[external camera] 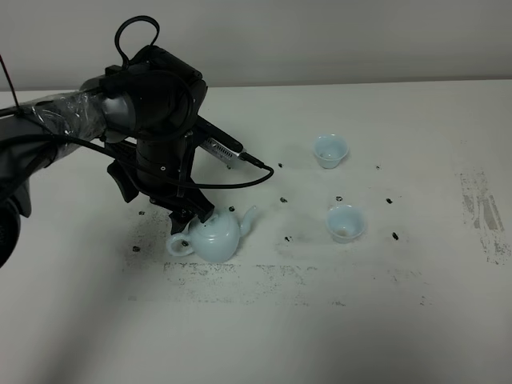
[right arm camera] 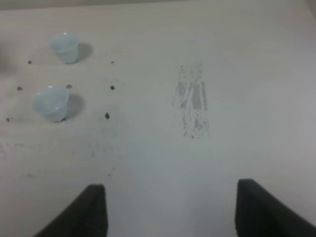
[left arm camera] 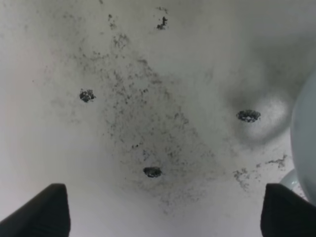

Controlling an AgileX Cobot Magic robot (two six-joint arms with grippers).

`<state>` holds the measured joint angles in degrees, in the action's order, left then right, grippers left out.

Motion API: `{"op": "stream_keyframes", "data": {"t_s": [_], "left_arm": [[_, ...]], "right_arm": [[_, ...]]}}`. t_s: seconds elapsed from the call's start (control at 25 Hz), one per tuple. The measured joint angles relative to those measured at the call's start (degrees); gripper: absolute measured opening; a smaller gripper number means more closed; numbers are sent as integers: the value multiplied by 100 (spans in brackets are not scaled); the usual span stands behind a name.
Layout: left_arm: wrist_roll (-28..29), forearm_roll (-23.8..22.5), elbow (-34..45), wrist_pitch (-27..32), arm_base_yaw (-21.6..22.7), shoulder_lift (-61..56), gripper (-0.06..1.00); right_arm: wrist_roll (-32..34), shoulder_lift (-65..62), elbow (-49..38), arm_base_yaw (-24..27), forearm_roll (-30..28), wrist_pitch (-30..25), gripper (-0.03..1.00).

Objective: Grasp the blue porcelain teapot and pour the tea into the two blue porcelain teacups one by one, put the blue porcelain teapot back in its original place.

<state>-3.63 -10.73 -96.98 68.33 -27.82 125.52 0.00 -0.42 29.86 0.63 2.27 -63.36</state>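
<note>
The left gripper point(external camera: 192, 214) hangs low over the white table point(external camera: 416, 320), at the end of a black arm reaching in from the left. Its jaws are spread wide. In the left wrist view the two dark fingertips point(left arm camera: 44, 211) sit at opposite corners with only bare, speckled tabletop between them, and they hold nothing.

The blue porcelain teapot point(external camera: 216, 238) stands upright on the table just beside and partly under this gripper. Its loop handle points toward the arm and its short spout toward the cups. In the left wrist view only a pale curved sliver of the pot point(left arm camera: 307, 133) shows, outside one fingertip and not between the two.

To the right of the teapot, well apart from it, stand the two blue porcelain teacups, both upright: the nearer teacup point(external camera: 345, 222) and the farther teacup point(external camera: 330, 150). Small black marks point(external camera: 288, 238) dot the table around them.

The right gripper point(right arm camera: 177, 212) is out of the overhead view. Its own camera shows its fingers spread wide over empty table, with both cups point(right arm camera: 51, 102) far off and a grey scuffed patch point(right arm camera: 192, 106) ahead.
</note>
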Motion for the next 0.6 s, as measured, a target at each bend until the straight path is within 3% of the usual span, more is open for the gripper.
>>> {"op": "stream_keyframes", "data": {"t_s": [0.2, 0.32, 0.48, 0.6], "left_arm": [[11, 64, 4, 0, 0, -489, 75], [-66, 411, 4, 0, -8, -899, 75], [-524, 800, 246, 0, -274, -1414, 75], [-978, 922, 894, 0, -486, -1693, 75]], "right_arm": [[0, 0, 0, 0, 0, 0, 53], [0, 0, 0, 0, 0, 0, 53], [0, 0, 0, 0, 0, 0, 53], [0, 0, 0, 0, 0, 0, 53]]}}
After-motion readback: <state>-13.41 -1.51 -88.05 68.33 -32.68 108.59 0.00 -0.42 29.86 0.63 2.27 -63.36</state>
